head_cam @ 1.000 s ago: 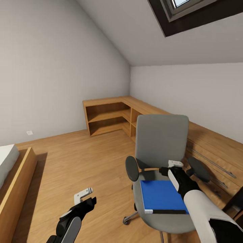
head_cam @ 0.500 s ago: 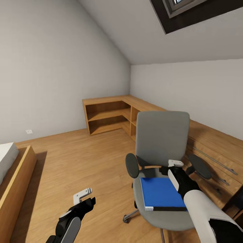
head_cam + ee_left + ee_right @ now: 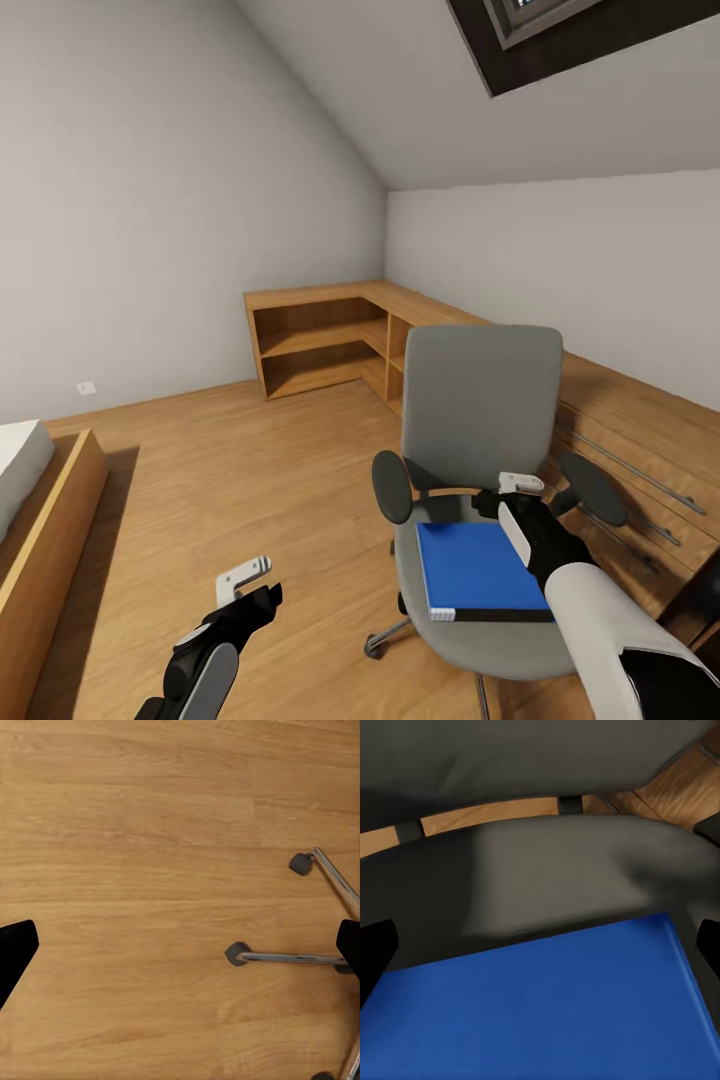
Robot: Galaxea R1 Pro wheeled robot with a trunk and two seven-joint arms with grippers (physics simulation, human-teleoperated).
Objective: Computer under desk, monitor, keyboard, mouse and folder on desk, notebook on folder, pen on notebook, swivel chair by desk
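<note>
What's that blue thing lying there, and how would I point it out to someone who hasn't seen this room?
Find the grey swivel chair standing before the low wooden shelf unit along the wall. On its seat lies the folder, flat, beside the robot's right gripper. It is the one bright blue item here, with a white page edge.

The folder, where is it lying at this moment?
In the head view the folder lies flat on the seat of the swivel chair, at lower right, just below the right gripper.
</note>
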